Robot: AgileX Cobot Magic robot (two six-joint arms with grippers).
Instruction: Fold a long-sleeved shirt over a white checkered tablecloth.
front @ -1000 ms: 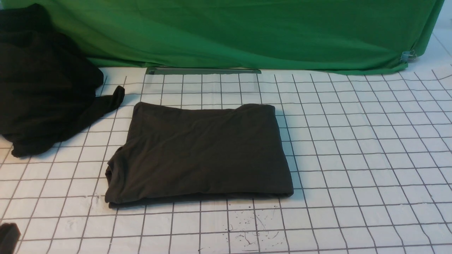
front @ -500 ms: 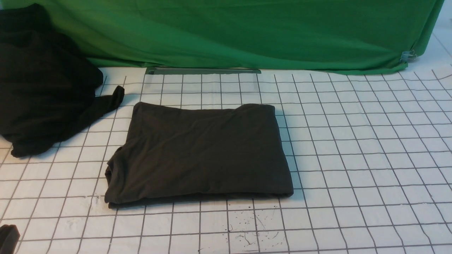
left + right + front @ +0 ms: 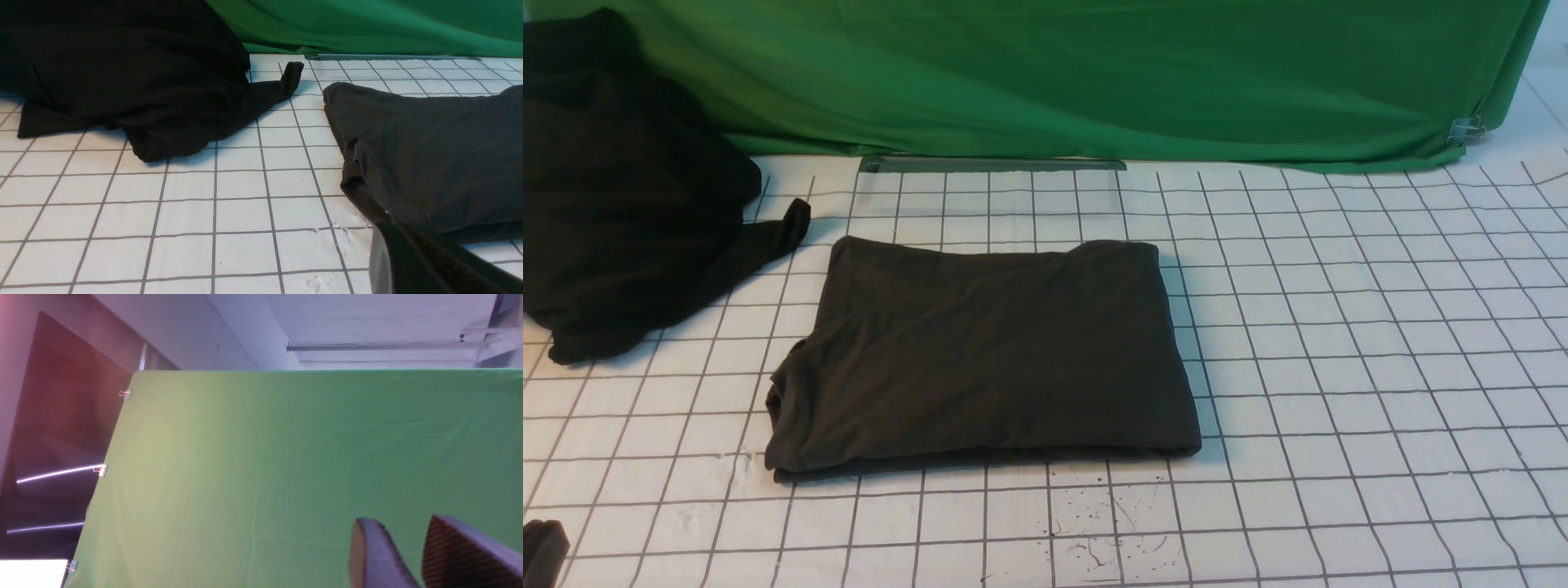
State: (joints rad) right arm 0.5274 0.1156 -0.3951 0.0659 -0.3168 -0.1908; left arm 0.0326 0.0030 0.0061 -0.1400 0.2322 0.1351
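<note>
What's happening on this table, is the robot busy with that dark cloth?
A long-sleeved shirt lies folded into a neat rectangle on the white checkered tablecloth, and nothing is holding it. The left gripper sits low beside the shirt's edge, shut and empty. The right gripper is off the table, fingers apart and empty, facing the green cloth. A heap of black cloth sits apart on the left. The folding looks finished.

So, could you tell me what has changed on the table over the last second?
Very little. The left gripper, at the front view's near left corner, has sunk slightly lower out of frame, holding nothing. The folded long-sleeved shirt, the black heap of cloth and the white checkered tablecloth lie just as before.
</note>
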